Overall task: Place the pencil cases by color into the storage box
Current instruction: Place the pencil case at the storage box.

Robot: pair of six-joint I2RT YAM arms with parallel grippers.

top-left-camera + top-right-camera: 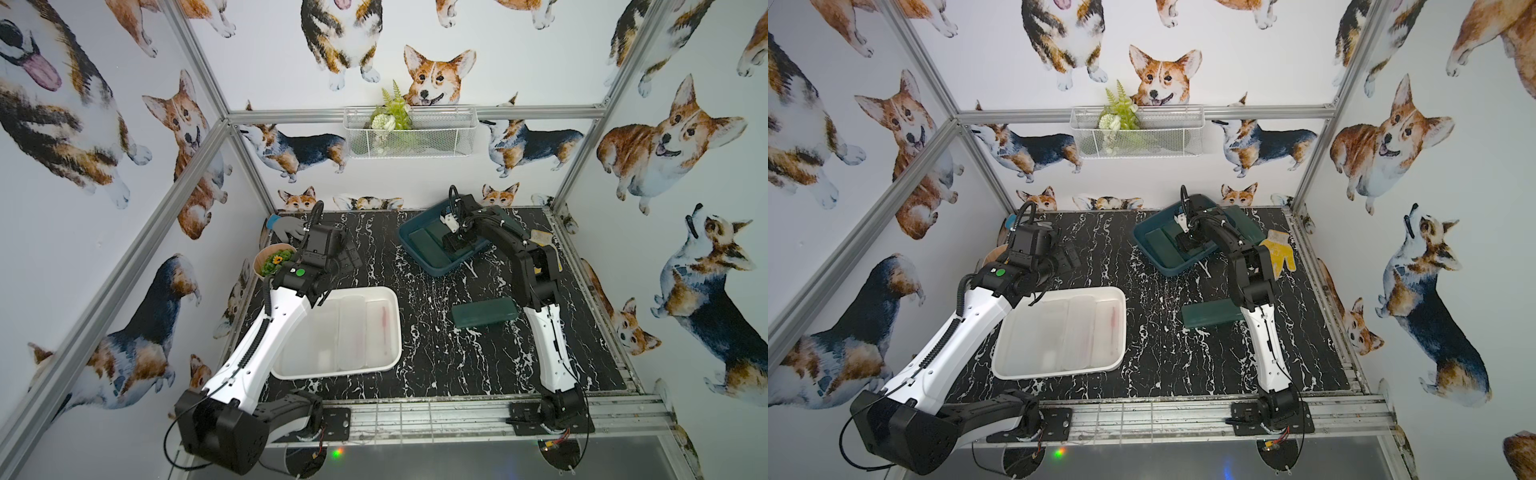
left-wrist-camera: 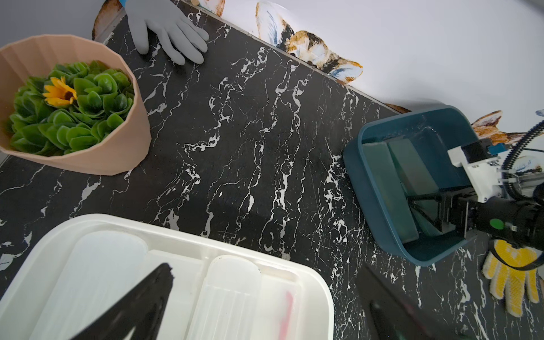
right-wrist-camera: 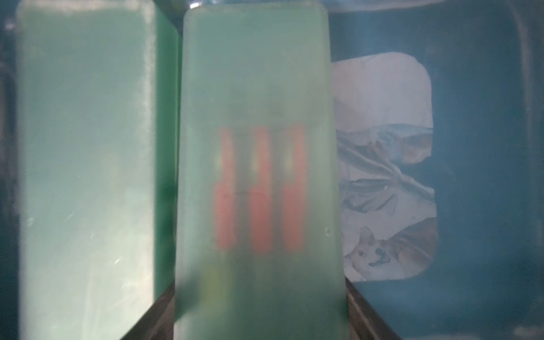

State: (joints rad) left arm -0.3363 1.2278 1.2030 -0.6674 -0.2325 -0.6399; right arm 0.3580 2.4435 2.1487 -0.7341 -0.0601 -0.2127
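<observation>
My right gripper [image 1: 455,245] reaches down into the dark blue storage box [image 1: 432,266] at the back right. It is shut on a green pencil case [image 3: 259,88] with red pens showing through the lid. Another green pencil case [image 3: 85,176] lies beside it in the box. A third green pencil case [image 1: 484,318] lies on the table beside the right arm. The white storage box [image 1: 395,328] at the front left holds several frosted white pencil cases [image 1: 353,332]. My left gripper [image 1: 349,253] hangs open and holds nothing, above the table just behind the white box.
A peach pot [image 1: 272,259] with a green plant and a grey glove [image 1: 286,226] sit at the back left. Behind the right arm, near the right edge, lies a yellow glove [image 1: 1279,249]. A wire basket [image 1: 409,131] hangs on the back wall.
</observation>
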